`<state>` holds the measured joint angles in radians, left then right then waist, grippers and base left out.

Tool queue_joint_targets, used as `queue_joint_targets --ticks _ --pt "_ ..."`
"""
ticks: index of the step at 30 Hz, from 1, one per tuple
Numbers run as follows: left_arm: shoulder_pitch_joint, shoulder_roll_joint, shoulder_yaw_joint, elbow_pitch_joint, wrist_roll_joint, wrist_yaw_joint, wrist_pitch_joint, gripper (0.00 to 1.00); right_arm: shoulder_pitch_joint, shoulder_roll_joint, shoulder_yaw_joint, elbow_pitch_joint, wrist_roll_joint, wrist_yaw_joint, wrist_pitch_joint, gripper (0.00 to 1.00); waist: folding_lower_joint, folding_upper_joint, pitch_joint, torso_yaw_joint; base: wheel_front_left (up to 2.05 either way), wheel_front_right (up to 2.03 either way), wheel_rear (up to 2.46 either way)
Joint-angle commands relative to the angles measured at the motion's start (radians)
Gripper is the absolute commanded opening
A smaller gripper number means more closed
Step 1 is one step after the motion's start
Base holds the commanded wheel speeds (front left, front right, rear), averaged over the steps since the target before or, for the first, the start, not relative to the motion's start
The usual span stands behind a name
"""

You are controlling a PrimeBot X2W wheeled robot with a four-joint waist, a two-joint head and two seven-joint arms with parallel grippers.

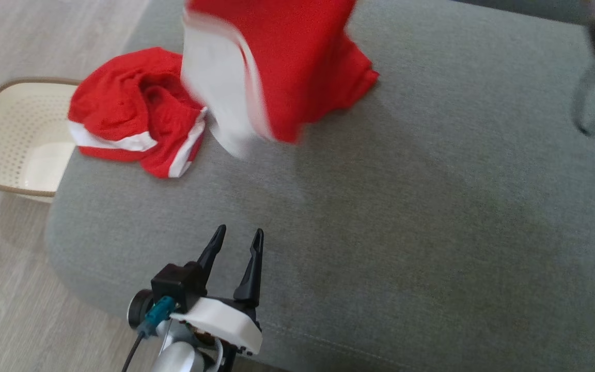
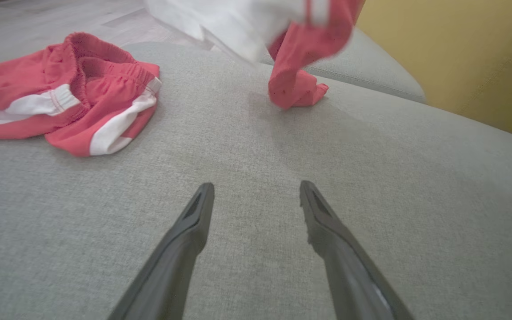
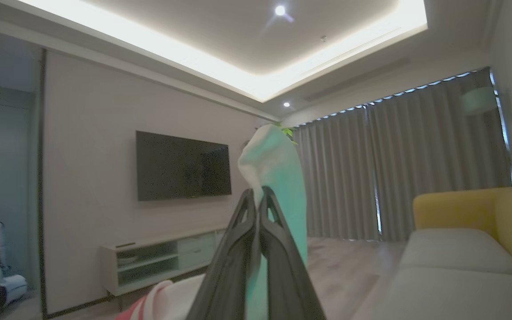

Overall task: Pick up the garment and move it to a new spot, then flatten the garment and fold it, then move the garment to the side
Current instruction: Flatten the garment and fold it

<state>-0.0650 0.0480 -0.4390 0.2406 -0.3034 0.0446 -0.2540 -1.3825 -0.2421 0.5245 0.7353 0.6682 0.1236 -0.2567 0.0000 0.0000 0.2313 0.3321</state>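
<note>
Nearest in the head view, the left claw (image 1: 240, 230) sits at seven o'clock over the grey sofa cushion (image 1: 432, 217), its two dark fingers spread apart and holding nothing. At twelve o'clock the red-and-white garment (image 1: 287, 62) hangs, blurred. Crumpled red shorts (image 1: 132, 111) lie at ten o'clock on the cushion's edge, just beside a cream perforated basket (image 1: 13, 139) on the wooden floor at nine.

From the left wrist, the left claw (image 2: 256, 186) stands open above bare cushion (image 2: 416, 200). The garment (image 2: 300, 75) dangles at twelve o'clock with its red tip touching the cushion, and the shorts (image 2: 69, 93) lie at ten.

From the right wrist, the right claw (image 3: 256, 200) is closed at six o'clock, pinching a pale fold of the garment (image 3: 278, 169) that stands up past its fingertips. A dark television (image 3: 182, 166) hangs on the wall at nine.
</note>
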Motion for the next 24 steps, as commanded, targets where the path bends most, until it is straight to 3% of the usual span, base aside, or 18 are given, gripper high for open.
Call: queue_joint_targets --ticks 1,6,11,12,13,18,24 --pt "-0.029 0.002 0.033 -0.034 -0.004 0.004 -0.008 1.0 0.029 -0.009 -0.013 -0.01 -0.006 0.007 -0.005 0.0 0.0 0.0 0.011 -0.014 0.0 0.0 0.0" --pt "-0.038 0.002 0.031 -0.029 0.005 -0.003 -0.008 1.0 0.172 -0.183 -0.038 0.121 -0.064 0.007 -0.005 0.0 0.0 0.0 0.023 -0.038 0.0 0.0 0.0" --pt "-0.049 0.002 0.036 -0.026 0.019 -0.013 -0.008 1.0 0.263 -0.278 -0.098 0.28 -0.123 0.007 -0.005 0.0 0.0 0.0 0.044 -0.061 0.0 0.0 0.0" --pt "-0.052 0.002 0.037 -0.026 0.021 -0.014 -0.008 1.0 0.271 -0.29 -0.109 0.317 -0.143 0.007 -0.005 0.36 0.0 0.0 0.048 -0.065 0.0 0.0 0.0" --pt "-0.054 0.002 0.037 -0.025 0.023 -0.015 -0.008 1.0 0.274 -0.301 -0.132 0.361 -0.157 0.007 -0.005 0.99 0.0 0.0 0.05 -0.068 0.0 0.0 0.0" --pt "-0.066 0.002 0.037 -0.025 0.025 -0.014 -0.008 1.0 0.262 -0.308 -0.257 0.429 -0.245 0.007 -0.005 1.0 0.0 0.0 0.057 -0.09 0.0 0.0 0.0" --pt "-0.067 0.002 0.039 -0.022 0.025 -0.013 -0.008 1.0 0.326 -0.209 -0.329 0.303 -0.327 0.007 -0.005 1.0 0.0 0.0 0.044 -0.118 0.0 0.0 0.0"
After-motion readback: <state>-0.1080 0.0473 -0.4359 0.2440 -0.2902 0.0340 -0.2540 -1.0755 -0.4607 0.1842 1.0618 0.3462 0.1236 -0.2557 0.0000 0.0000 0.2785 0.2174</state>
